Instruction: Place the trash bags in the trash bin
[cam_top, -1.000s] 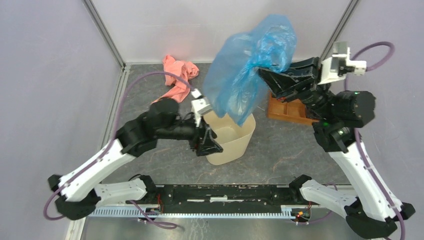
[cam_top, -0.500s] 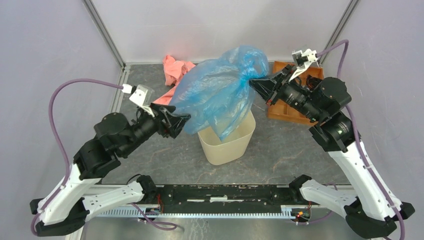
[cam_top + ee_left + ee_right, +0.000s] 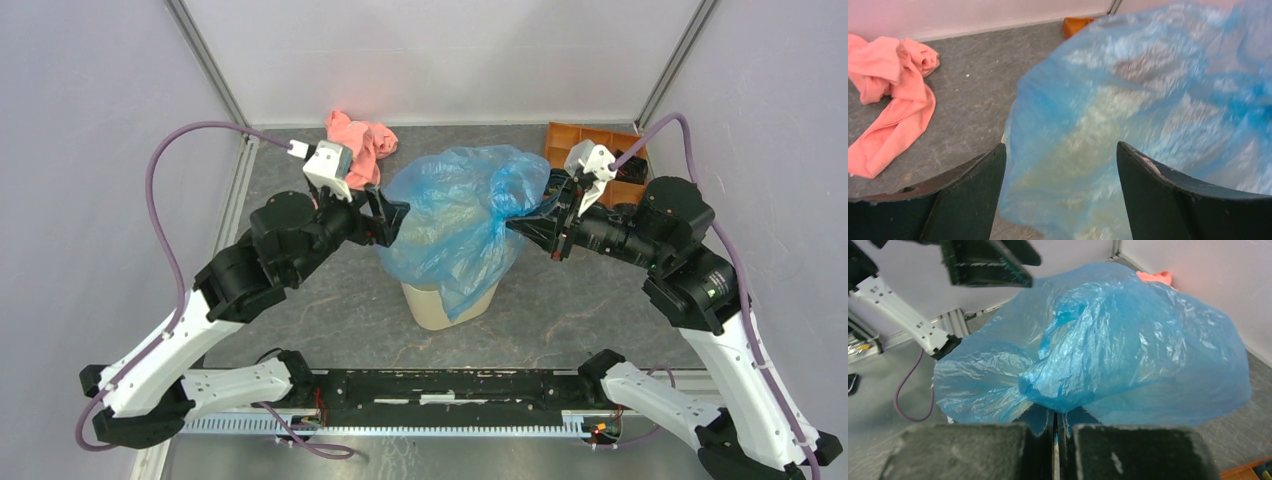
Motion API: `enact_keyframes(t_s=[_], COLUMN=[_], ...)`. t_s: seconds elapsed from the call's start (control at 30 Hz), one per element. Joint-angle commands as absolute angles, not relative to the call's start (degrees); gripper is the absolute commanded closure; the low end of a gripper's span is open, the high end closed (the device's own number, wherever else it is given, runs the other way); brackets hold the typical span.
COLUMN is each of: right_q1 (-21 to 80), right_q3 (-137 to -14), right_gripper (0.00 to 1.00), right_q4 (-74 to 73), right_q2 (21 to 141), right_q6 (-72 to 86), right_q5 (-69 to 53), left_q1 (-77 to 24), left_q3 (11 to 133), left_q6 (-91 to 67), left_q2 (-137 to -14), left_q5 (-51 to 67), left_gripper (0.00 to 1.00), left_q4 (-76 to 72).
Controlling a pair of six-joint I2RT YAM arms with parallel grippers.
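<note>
Moved: the blue bag (image 3: 455,225) sits lower than half a second ago, and the right arm has come down while the left has risen a little and swung in toward the bin (image 3: 430,310).
Bag now: it is draped over the bin's mouth, puffed with air and hiding the rim. Only the bin's lower wall shows beneath it. Whether any of the bag is inside yet cannot be told.
Right jaws: clamped on a bunched fold at the bag's right side, at the end of the right arm (image 3: 640,240).
Left jaws: spread wide and holding nothing, with the bag's left flank just ahead of them, at the end of the left arm (image 3: 290,235).
Risk, spill: let go now, the ballooned film is likely to rest on the rim or slide down onto the table (image 3: 570,300), because trapped air keeps it from sinking.
Risk, tipping: an off-centre push could tilt the light bin.
Risk, snag: film may cling to the jaws and lift back out.
Count: one bag, one bin, one pink cloth (image 3: 362,140), one orange tray (image 3: 590,145), two arms.
</note>
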State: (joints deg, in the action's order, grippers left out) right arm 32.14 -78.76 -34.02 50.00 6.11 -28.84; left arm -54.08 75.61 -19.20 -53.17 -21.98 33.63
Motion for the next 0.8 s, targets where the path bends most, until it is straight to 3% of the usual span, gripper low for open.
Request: enact_keyframes(t_s=[0.0,0.3,0.43,0.53,0.77], right_q1=[32.05,32.06,32.13,32.12,32.12], right_q3=[-79.87,-79.74,-72.94,-70.38,-63.97], right_gripper=[0.99,0.99,0.99,0.99,0.99], right_q4=[-32.93,-31.35,-21.65,-18.24,-5.26], right_q2=[49.68,48.89,47.63,47.66,48.15], right_q6=[2.49,4.05,10.16,11.97,19.96], right_q5=[-39.37,-46.68,-49.10,-48.44,-47.55], left_q1=[-54.01,-53.48,-53.17,-53.17,-53.17], left_q3=[81.46,91.35,95.33,96.61,83.60], left_q6=[-24.12,-24.35,-22.85,-21.49,-21.54], left_q2=[-59.95,-71.22,-78.07,-81.57,-78.68], left_q5=[-22.06,-16.32,-8.85,-3.13,4.93], left_gripper=[0.15,0.15,0.27,0.42,0.53], left_q4=[28.93,28.25,28.44,29.64,27.39])
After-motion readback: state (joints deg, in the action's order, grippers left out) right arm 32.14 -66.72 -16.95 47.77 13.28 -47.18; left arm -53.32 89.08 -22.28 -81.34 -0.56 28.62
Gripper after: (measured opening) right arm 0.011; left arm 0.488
